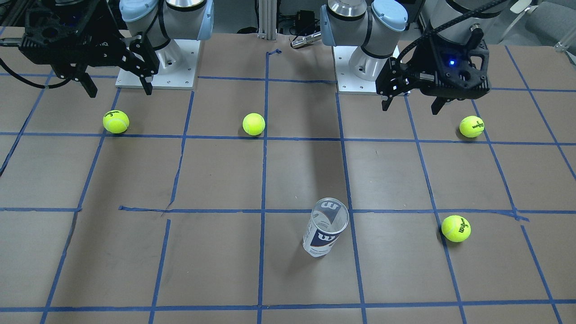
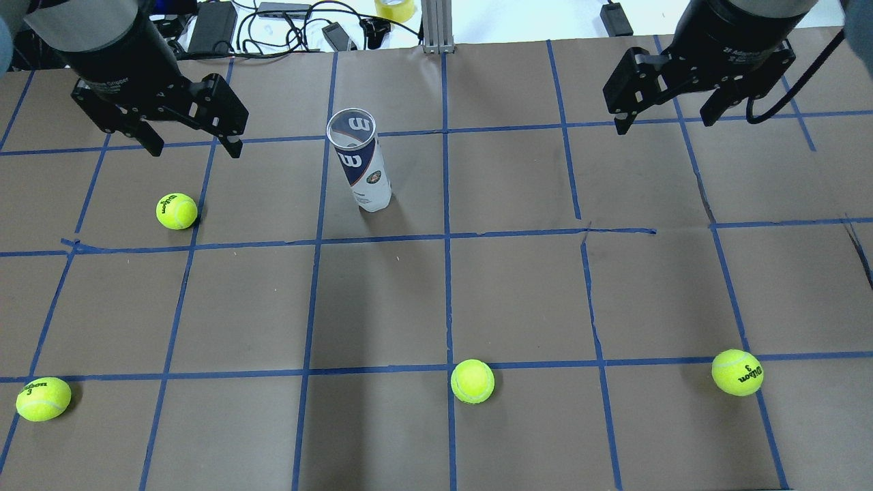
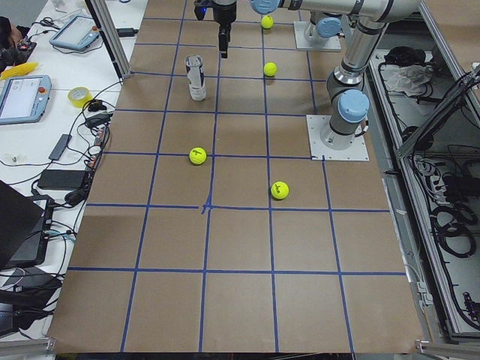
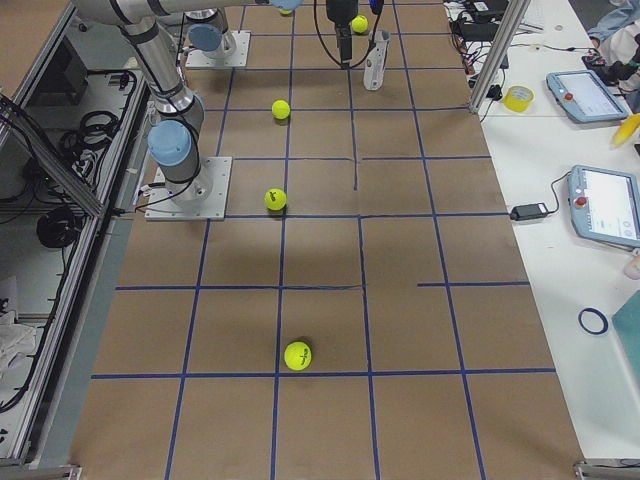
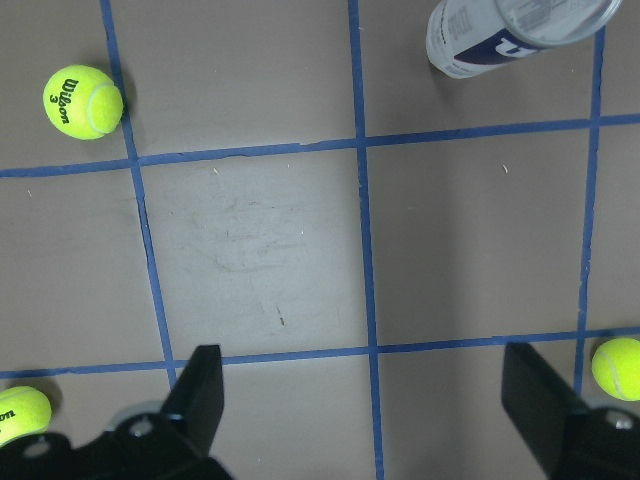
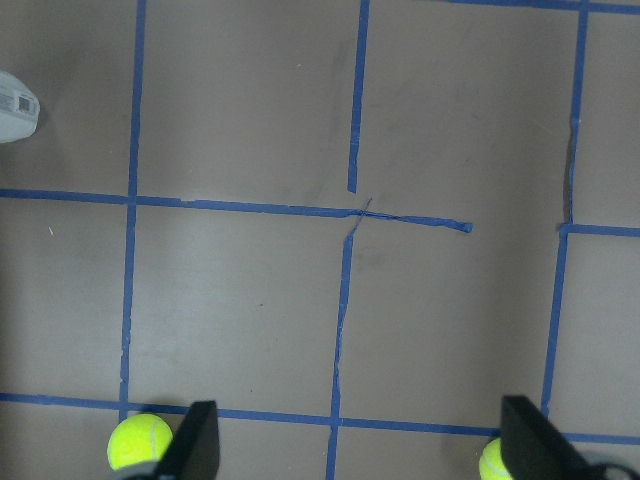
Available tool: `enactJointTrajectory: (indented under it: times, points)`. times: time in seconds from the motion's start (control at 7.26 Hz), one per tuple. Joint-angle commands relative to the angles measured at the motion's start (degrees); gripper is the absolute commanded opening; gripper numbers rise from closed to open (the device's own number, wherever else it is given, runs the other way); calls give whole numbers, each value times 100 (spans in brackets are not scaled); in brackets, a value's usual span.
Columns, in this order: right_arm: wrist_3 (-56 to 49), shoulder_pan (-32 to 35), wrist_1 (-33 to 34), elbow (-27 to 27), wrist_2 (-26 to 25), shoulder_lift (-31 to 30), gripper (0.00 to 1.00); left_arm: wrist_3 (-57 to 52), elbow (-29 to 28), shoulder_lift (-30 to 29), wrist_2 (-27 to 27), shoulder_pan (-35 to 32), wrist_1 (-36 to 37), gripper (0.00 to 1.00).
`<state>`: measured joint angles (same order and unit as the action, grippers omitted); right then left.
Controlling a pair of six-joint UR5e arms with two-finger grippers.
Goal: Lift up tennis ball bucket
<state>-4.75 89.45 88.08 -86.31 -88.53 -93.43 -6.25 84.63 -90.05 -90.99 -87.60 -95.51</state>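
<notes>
The tennis ball bucket [image 2: 361,164] is a clear can with a white and navy label and a "W" logo. It stands upright with an open top on the far left-middle of the table, and also shows in the front view [image 1: 325,227] and at the top right of the left wrist view [image 5: 510,35]. Its base just shows at the left edge of the right wrist view [image 6: 15,105]. My left gripper [image 2: 194,146] is open and empty, above the table to the left of the bucket. My right gripper [image 2: 665,123] is open and empty, far to its right.
Several yellow-green tennis balls lie loose on the brown paper: one near the left gripper [image 2: 176,211], one at the near left [image 2: 43,399], one near the middle [image 2: 472,381], one at the near right [image 2: 737,372]. Blue tape lines grid the table. Cables lie beyond the far edge.
</notes>
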Motion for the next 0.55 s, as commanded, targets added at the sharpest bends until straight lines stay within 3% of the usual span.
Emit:
enactJointTrajectory:
  times: [0.0, 0.41]
  points:
    - [-17, 11, 8, 0, -15, 0, 100, -8, 79, 6, 20, -3, 23, 100]
    - [-18, 3, 17, -17, -7, 9, 100, -8, 88, 49, 29, 6, 24, 100]
